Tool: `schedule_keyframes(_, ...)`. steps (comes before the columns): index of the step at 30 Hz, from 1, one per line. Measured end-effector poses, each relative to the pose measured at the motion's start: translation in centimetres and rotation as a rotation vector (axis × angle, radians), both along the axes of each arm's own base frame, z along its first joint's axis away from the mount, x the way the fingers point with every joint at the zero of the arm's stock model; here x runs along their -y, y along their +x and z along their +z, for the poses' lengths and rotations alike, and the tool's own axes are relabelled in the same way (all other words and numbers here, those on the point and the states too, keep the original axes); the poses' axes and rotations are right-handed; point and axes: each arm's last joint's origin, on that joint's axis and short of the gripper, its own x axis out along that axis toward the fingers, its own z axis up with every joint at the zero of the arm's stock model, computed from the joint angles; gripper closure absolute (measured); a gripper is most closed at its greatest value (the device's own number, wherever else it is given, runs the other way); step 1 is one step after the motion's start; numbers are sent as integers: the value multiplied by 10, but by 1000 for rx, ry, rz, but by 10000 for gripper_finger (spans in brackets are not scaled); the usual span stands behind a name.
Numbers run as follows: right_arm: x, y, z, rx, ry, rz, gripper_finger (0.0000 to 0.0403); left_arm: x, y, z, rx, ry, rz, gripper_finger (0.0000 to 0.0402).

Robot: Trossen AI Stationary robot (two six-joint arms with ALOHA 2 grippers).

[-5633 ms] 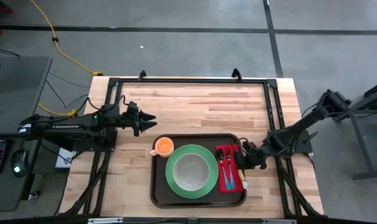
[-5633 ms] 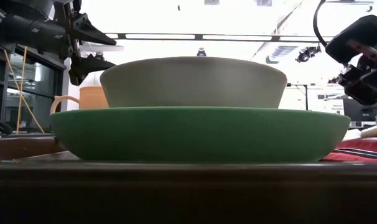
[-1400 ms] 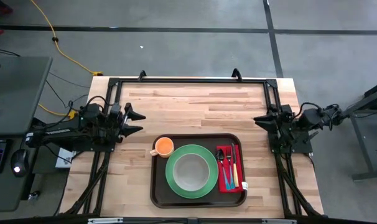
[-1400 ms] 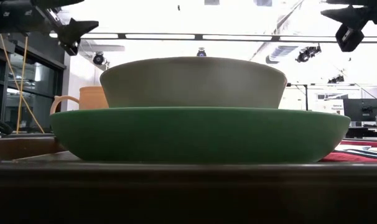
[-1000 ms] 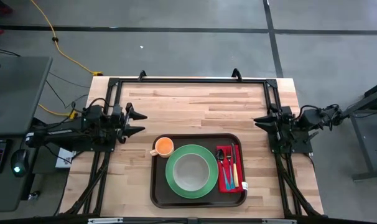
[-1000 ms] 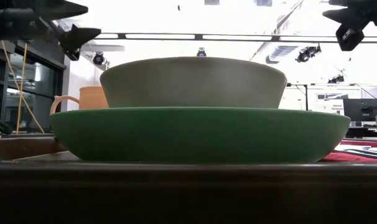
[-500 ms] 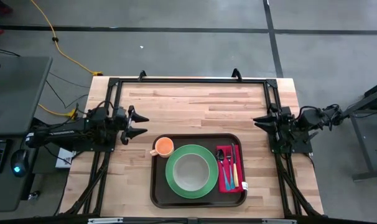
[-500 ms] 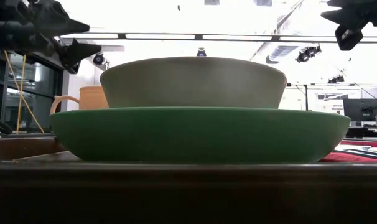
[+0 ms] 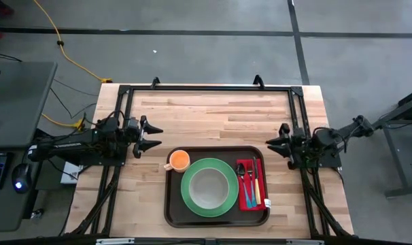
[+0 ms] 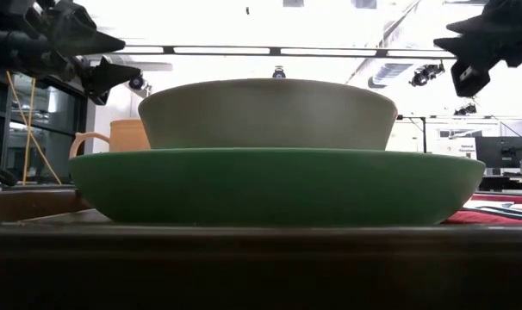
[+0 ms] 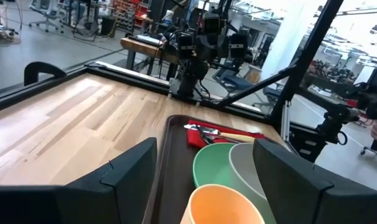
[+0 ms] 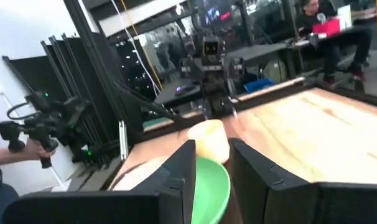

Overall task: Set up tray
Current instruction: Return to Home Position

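The dark brown tray (image 9: 170, 204) lies on the wooden table near its front edge. On it a green plate (image 9: 189, 194) carries a grey bowl (image 9: 209, 187). An orange cup (image 9: 179, 160) stands at the tray's left. A red napkin (image 9: 247, 199) with cutlery (image 9: 250, 178) lies at its right. My left gripper (image 9: 155, 136) hovers open above the table left of the tray, pointing level toward the cup (image 11: 223, 205). My right gripper (image 9: 269, 145) hovers right of the tray, fingers a little apart with nothing between them (image 12: 212, 149).
A black frame (image 9: 206, 87) runs along the table's far edge and down both sides. Bare wood (image 9: 213, 116) lies between it and the tray. Beyond the table, a person's hand (image 12: 27, 134) holds a device, and another person (image 12: 310, 12) sits at a desk.
My right gripper has risen and pulled back, away from the tray's right end, now pointing level instead of down. My left gripper has shifted a little. The knife has been laid down on the napkin; nothing else on the tray has moved.
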Motion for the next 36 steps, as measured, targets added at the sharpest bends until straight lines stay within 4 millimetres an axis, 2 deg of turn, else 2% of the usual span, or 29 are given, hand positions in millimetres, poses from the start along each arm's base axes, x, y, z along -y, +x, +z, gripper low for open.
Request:
schedule_keyframes(7, -1, 6, -19, 47, 43, 36, 327, 0, 0, -1, -12, -6, -13, 108)
schedule_keyframes(17, 10, 9, -19, 48, -3, -15, 327, 1, 0, -3, -28, -12, -21, 108)
schedule_keyframes(32, 21, 11, -23, 5, -36, 13, 327, 0, 0, -6, -64, 10, -4, 108)
schedule_keyframes(36, 21, 11, -23, 2, -39, 11, 327, -1, 2, -15, -32, 23, 30, 108)
